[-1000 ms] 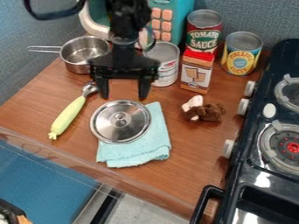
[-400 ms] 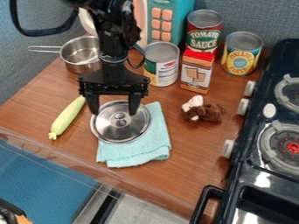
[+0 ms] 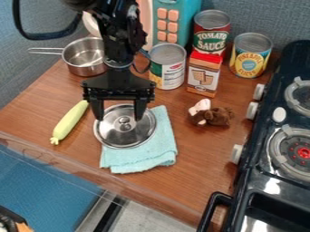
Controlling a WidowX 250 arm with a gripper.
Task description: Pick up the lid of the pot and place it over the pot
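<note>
"And we're watching the black two-finger gripper (image 3: pixel 118 118) over the round silver metal lid (image 3: pixel 123 136)! Since the first frame it has come toward our near side and a little left!"

"It certainly has, and we see barely any change since the second. The fingers (image 3: pixel 140 108) are spread, grasping nothing, on either side of the lid's knob (image 3: pixel 124 122)."

"And the lid? We have it in the same spot as before, on the folded turquoise cloth (image 3: pixel 148 156) on the brown wooden bench (image 3: pixel 203 145)."

"Over to the shiny steel pot (image 3: pixel 84 56) with its long handle: it's at the far left, uncovered, and the arm hides part of its right side from us."

"Tight quarters there! We spot the silver-topped can with a green-and-white label (image 3: pixel 168 68) just right of the arm, and the red-topped orange-and-white carton (image 3: pixel 204 74) beside it."

"Near the lid on the left, we get the pale green handle (image 3: pixel 70 122); its metal end, visible in the first frame, is now behind the gripper. Right of the cloth sits the brown-and-white plush toy (image 3: pixel 215 115)."
</note>
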